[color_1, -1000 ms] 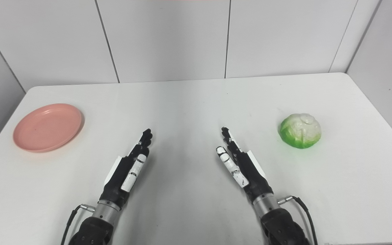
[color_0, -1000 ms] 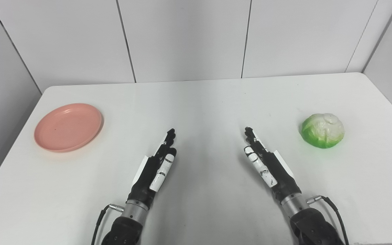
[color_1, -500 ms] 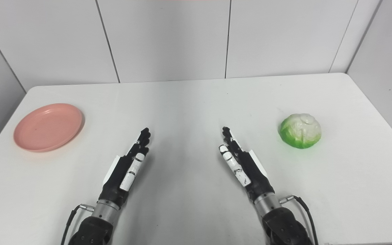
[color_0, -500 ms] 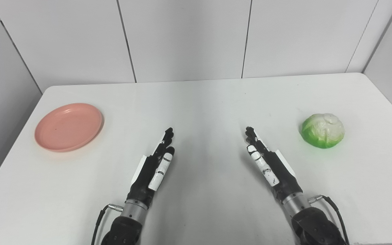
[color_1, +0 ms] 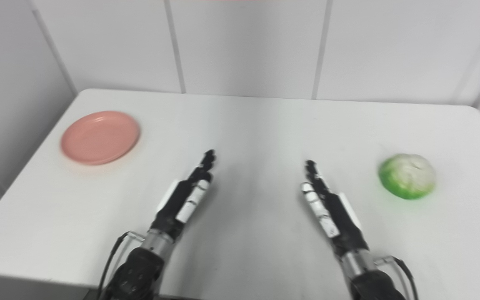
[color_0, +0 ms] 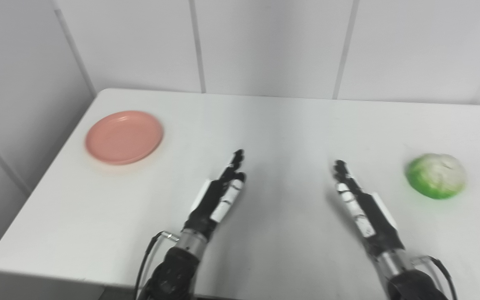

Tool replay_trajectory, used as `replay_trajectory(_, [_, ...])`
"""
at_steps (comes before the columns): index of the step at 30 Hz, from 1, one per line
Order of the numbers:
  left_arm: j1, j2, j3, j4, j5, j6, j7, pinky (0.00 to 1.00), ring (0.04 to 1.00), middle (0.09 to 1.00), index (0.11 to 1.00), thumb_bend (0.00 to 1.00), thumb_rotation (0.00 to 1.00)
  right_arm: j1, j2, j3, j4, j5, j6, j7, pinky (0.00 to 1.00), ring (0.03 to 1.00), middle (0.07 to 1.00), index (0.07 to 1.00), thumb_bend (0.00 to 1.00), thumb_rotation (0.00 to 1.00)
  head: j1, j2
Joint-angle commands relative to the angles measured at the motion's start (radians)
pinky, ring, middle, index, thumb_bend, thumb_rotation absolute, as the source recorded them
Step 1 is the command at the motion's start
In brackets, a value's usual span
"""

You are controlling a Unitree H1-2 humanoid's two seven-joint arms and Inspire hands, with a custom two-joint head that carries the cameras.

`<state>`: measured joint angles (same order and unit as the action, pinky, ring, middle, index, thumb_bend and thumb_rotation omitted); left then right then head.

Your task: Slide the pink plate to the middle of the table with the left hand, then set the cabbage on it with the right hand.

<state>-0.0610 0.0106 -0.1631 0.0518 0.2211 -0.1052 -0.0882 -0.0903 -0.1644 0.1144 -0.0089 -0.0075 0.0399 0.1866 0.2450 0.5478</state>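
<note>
A pink plate (color_0: pixel 124 137) lies empty at the far left of the white table (color_0: pixel 281 125). A green and white cabbage (color_0: pixel 436 176) sits at the right side. My left hand (color_0: pixel 220 196) is open, fingers straight, low over the table's near middle, well to the right of the plate. My right hand (color_0: pixel 361 204) is open too, fingers straight, to the left of the cabbage and apart from it. Both hands hold nothing.
White panelled walls (color_0: pixel 265 41) stand behind the table and along its left side. The table's left edge (color_0: pixel 44 175) and near left corner show. Black cables (color_0: pixel 146 260) hang at both wrists.
The whole picture has shifted right and blurred, so the camera has turned left. Both hands stay open in about the same places; plate and cabbage have not moved on the table.
</note>
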Motion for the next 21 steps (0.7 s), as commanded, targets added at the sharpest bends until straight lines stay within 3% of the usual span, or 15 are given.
replay_trajectory(1, [0.025,-0.039,-0.027,0.106,0.019,0.018,0.03,1.0,1.0,1.0,1.0,0.55,1.0,-0.003,-0.014,-0.005,0.012,0.02,-0.017,0.027,1.0,1.0,1.0,1.0,0.28,1.0,0.016,-0.009])
replay_trajectory(7, [-0.004,-0.06,-0.026,0.176,0.009,-0.012,0.035,1.0,1.0,1.0,1.0,0.5,1.0,-0.005,-0.024,-0.012,0.026,0.043,-0.04,0.042,1.0,1.0,1.0,1.0,0.21,1.0,0.063,-0.048])
replay_trajectory(11, [-0.016,-0.065,-0.024,0.216,0.003,-0.045,0.043,1.0,1.0,1.0,1.0,0.52,1.0,-0.005,-0.022,-0.013,0.025,0.047,-0.037,0.044,1.0,1.0,1.0,1.0,0.18,1.0,0.081,-0.061])
replay_trajectory(21, [-0.012,-0.053,-0.018,0.197,-0.042,-0.017,0.01,1.0,1.0,1.0,1.0,0.53,1.0,0.006,-0.008,-0.003,-0.017,0.034,0.005,0.035,1.0,1.0,1.0,1.0,0.15,1.0,0.068,-0.064])
